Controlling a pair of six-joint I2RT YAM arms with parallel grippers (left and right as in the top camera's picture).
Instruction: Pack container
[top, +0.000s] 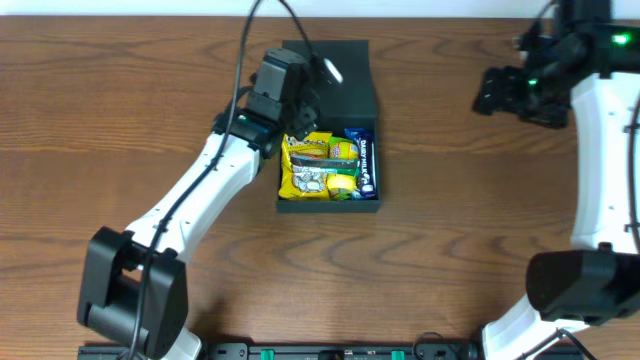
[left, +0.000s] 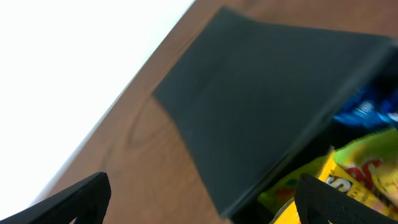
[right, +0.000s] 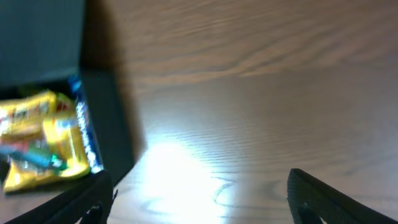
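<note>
Brown wood-grain surface (top: 450, 230) fills my overhead feed, with the container (top: 326, 206) at upper middle, its lid (top: 345, 60) lying open toward the far edge. Inside I see yellow packets (top: 318, 168) and a blue packet (top: 366, 165) along the right wall. My left gripper (top: 302, 125) hangs over the box's left rim; from up here I cannot read its opening. My right gripper (top: 484, 96) is well apart, off to the upper right over bare wood. On the left wrist feed the two fingers (left: 74, 199) sit at the bottom corners, spread wide with nothing between them, and the dark lid runs across the middle with the yellow and blue packets at right. On the right wrist feed the fingers (right: 336, 196) are likewise spread wide and hold nothing, above bare wood with a bright glare patch, and the container shows at far left, blurred.
</note>
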